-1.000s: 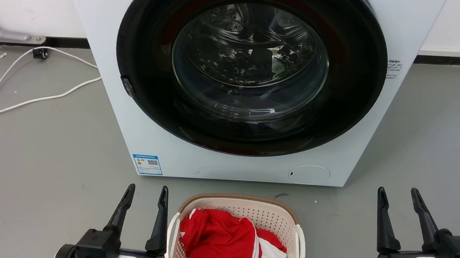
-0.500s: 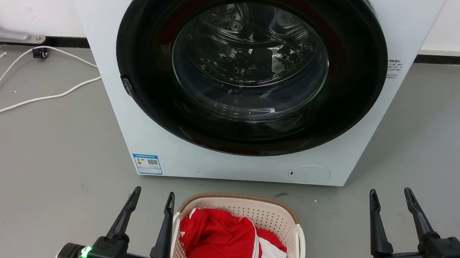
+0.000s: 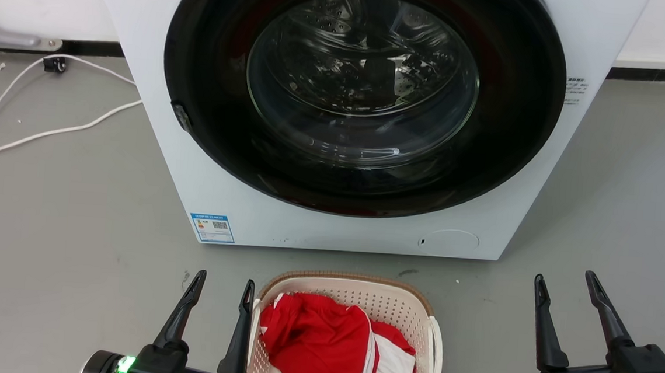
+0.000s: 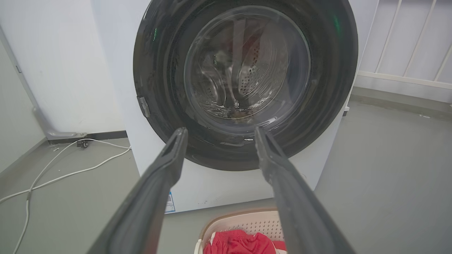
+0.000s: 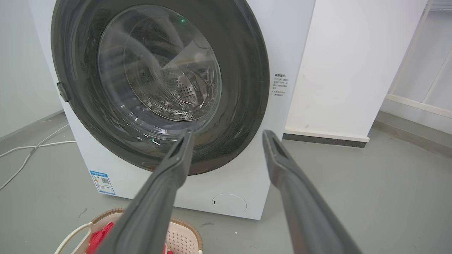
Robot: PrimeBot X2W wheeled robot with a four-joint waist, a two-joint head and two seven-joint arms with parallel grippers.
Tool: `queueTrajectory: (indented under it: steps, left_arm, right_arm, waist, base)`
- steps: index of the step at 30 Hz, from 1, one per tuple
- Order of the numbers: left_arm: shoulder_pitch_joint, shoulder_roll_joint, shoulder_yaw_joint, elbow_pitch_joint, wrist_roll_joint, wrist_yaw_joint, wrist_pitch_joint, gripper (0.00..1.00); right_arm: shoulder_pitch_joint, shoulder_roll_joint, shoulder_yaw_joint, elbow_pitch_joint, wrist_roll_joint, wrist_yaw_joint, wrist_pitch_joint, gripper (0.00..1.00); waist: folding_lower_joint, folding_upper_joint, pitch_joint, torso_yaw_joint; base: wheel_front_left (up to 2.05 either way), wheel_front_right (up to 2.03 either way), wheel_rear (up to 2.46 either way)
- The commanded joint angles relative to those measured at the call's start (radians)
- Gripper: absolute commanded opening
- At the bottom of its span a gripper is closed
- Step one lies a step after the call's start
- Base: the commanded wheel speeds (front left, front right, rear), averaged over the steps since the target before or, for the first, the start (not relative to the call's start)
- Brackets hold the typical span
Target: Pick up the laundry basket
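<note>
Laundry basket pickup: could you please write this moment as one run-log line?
left pincer: open, beside laundry basket handle | right pincer: open, apart from basket | basket: on floor, holds red clothes

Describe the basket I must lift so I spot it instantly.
Find the white front-loading washing machine. Directly before it on the grey floor sits an oval cream perforated plastic laundry basket. Its brown woven-look rim and red-and-white clothes single it out.

The grey floor (image 3: 71,238) bears a white front-loading washing machine (image 3: 317,232) close by. Nearer stands an oval cream plastic laundry basket (image 3: 394,311); a thin white cable (image 3: 49,133) trails left.
</note>
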Motion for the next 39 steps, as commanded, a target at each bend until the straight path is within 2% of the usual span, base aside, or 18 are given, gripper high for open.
queueTrajectory:
  steps: [1, 7, 13, 17, 25, 31, 39]
  left_arm:
    - [-0.004, -0.001, 0.003, 0.004, 0.001, -0.003, -0.003, 1.0]
    - [-0.05, -0.002, 0.023, 0.046, -0.004, -0.007, -0.003, 1.0]
    - [-0.142, -0.003, 0.052, 0.128, -0.013, -0.03, -0.003, 1.0]
    - [-0.227, 0.009, 0.076, 0.24, -0.023, -0.047, -0.003, 1.0]
    - [-0.446, 0.063, 0.055, 0.514, -0.031, -0.074, -0.003, 1.0]
    - [-0.617, 0.105, 0.002, 0.72, -0.056, -0.079, -0.003, 1.0]
    - [-0.811, 0.145, -0.19, 0.987, -0.157, -0.08, 0.03, 1.0]
  right_arm:
    - [-0.005, -0.001, -0.003, -0.003, 0.005, 0.0, -0.002, 1.0]
    - [-0.047, -0.001, -0.006, 0.025, 0.009, 0.0, -0.002, 1.0]
    - [-0.126, -0.001, -0.011, 0.121, 0.009, 0.0, 0.006, 1.0]
    - [-0.211, -0.001, 0.0, 0.196, -0.002, 0.0, 0.044, 1.0]
    - [-0.379, -0.001, 0.018, 0.352, 0.032, 0.0, 0.132, 1.0]
    - [-0.506, -0.001, 0.06, 0.495, 0.04, 0.0, 0.203, 1.0]
    - [-0.673, -0.001, 0.148, 0.702, 0.111, 0.0, 0.306, 1.0]
  waist:
    - [0.0, 0.0, 0.013, 0.0]
    - [0.0, 0.0, 0.098, -0.006]
    - [0.0, 0.0, 0.219, -0.007]
    - [0.0, 0.0, 0.319, -0.011]
    - [0.0, 0.0, 0.506, -0.005]
    - [0.0, 0.0, 0.605, -0.005]
    - [0.0, 0.0, 0.701, -0.009]
  base:
    - [0.0, 0.0, 0.0]
    - [0.0, 0.0, 0.0]
    - [0.0, 0.0, 0.0]
    - [0.0, 0.0, 0.0]
    - [0.0, 0.0, 0.0]
    - [0.0, 0.0, 0.0]
    - [0.0, 0.0, 0.0]
